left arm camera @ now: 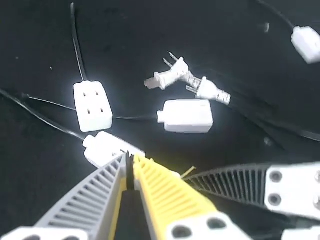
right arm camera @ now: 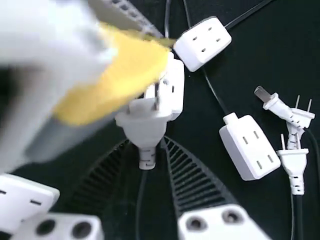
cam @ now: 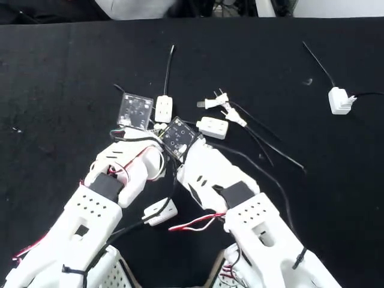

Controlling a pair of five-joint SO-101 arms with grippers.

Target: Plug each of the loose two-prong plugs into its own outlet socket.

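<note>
Overhead; wrist close-ups (plugs [cam: 213, 102] shared)

You are looking at a matt black cloth table [cam: 54, 66], glossy white plastic outlet sockets [left arm camera: 91, 104] lying on that table, a plastic plug [right arm camera: 146, 125] baring metal prongs, ribbed grey and yellow plastic fingers [left arm camera: 160, 192].

The left arm [cam: 90, 213] and right arm [cam: 261, 219] were white plastic with black motor blocks [cam: 111, 186] and red, white and black wires [cam: 192, 225]. The left gripper [left arm camera: 129, 157] had ribbed fingers [left arm camera: 160, 190], one grey, one yellow; the right gripper's [right arm camera: 146, 145] were dark.
</note>
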